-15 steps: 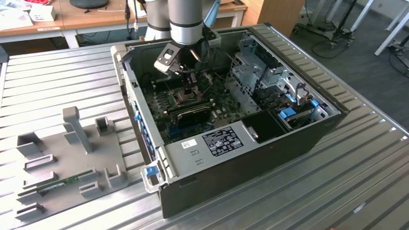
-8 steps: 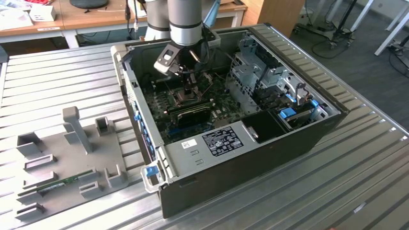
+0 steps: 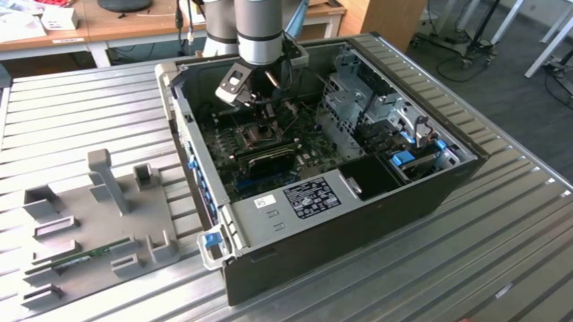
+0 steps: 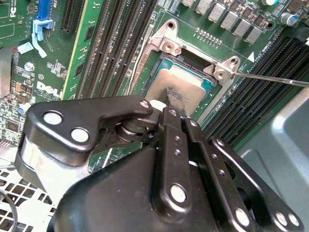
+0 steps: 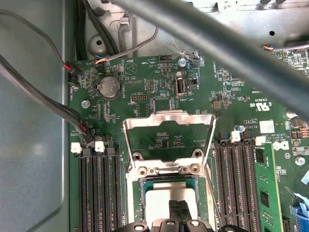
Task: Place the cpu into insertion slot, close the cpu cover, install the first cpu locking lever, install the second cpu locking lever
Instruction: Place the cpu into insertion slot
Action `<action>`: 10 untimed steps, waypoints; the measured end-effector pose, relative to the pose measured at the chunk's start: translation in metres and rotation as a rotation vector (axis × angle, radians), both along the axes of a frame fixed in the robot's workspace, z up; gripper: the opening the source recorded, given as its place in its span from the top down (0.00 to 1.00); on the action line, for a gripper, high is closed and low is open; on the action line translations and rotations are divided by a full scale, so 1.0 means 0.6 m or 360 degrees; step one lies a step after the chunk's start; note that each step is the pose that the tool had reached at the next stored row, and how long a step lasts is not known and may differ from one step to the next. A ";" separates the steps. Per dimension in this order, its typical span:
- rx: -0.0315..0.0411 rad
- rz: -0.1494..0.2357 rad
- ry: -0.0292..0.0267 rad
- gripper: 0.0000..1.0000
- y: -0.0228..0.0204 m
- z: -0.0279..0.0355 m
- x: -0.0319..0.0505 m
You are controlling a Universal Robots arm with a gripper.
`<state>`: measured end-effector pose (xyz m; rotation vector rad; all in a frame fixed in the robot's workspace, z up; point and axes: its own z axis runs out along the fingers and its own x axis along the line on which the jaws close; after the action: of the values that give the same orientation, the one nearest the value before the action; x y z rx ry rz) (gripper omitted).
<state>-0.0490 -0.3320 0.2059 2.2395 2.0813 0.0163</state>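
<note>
checking both wrist views, i judged step 1 done: cpu (image 4: 193,84) sat flat in the insertion slot (image 4: 163,63), gripper (image 4: 173,97) pinched closed w/ nothing held, tips on or just above it, while cpu cover (image 5: 169,116) stood open & one locking lever (image 4: 275,80) lay unlatched.

Dull, matt grey metal tops the cpu (image 4: 193,87), framed by the brighter silvery metal rim of the insertion slot (image 4: 166,46). The cpu cover (image 5: 168,117) is thin, smooth, shiny metal. The pincer (image 4: 174,99) is glossy black with polished silver rivets. The circuit board (image 5: 145,92) is smooth green, and the surface (image 3: 501,221) is ribbed, matt grey metal.
</note>
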 end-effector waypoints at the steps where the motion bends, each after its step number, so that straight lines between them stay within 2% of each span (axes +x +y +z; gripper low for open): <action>1: 0.0000 0.0001 0.00000 0.89 0.0000 0.000 0.000; 10: 0.0000 0.0022 0.00001 0.89 0.0000 -0.001 0.000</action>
<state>-0.0490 -0.3320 0.2055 2.2250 2.0969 0.0170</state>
